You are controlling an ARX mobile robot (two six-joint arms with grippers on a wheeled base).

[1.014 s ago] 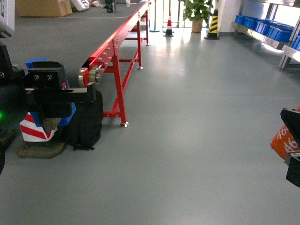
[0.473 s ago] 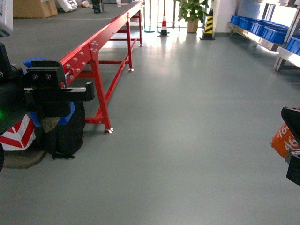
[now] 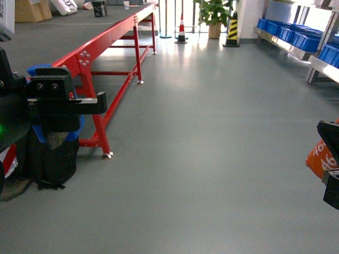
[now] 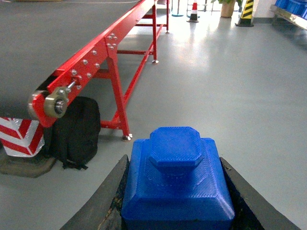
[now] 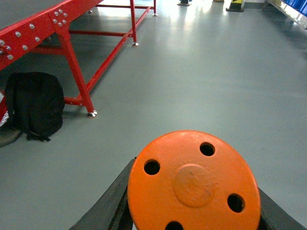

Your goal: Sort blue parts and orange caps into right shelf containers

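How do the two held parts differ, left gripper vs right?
Colour: the blue part in the left gripper is bright blue; the orange cap in the right gripper is orange.
Shape: the blue part is blocky and stepped, with an octagonal boss on top; the orange cap is a round disc face with four small holes.
Shared: each sits clamped between dark fingers, carried above the grey floor.

Orange cap [image 3: 321, 159] cut by the head view's right edge; blue crates [image 3: 294, 34] partly out of frame.
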